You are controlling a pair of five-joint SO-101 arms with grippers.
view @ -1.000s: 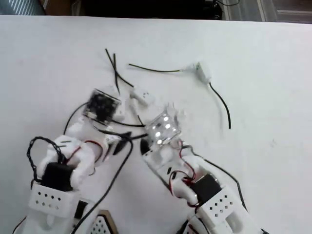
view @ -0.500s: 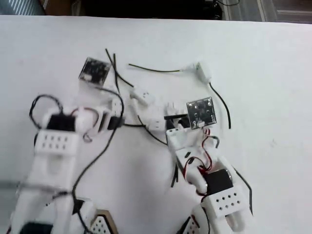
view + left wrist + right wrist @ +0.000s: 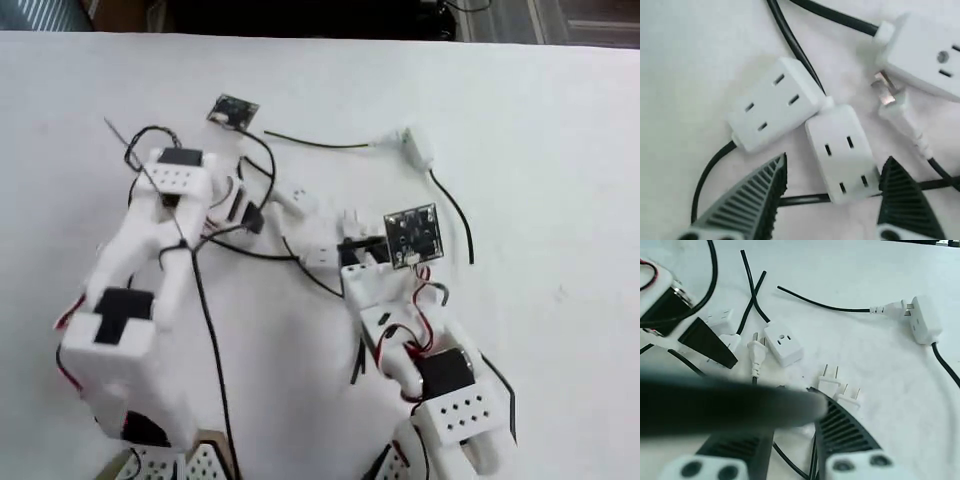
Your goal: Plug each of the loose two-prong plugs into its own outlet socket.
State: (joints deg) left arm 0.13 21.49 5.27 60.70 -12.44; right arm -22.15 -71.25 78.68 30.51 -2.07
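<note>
My left gripper (image 3: 836, 165) is open and hovers over two white sockets (image 3: 772, 102) (image 3: 842, 147) lying side by side. Beside them a loose plug (image 3: 890, 100) on a black cable lies in front of a third socket (image 3: 930, 52). In the high view this gripper (image 3: 245, 210) sits left of that third socket (image 3: 290, 197). My right gripper (image 3: 350, 245) is near the table's middle. Two loose white two-prong plugs (image 3: 829, 382) (image 3: 850, 397) lie just beyond my right gripper (image 3: 795, 412), and a blurred dark bar crosses it.
At the far right a socket (image 3: 418, 147) (image 3: 922, 317) has a plug (image 3: 895, 307) in it, and its black cable trails toward the near side. Black cables (image 3: 240, 140) cross the table behind the left arm. The table's right edge is bare white surface.
The left arm has swung from the near left side out over the sockets. The right arm shifted right a second ago and has held still since.
</note>
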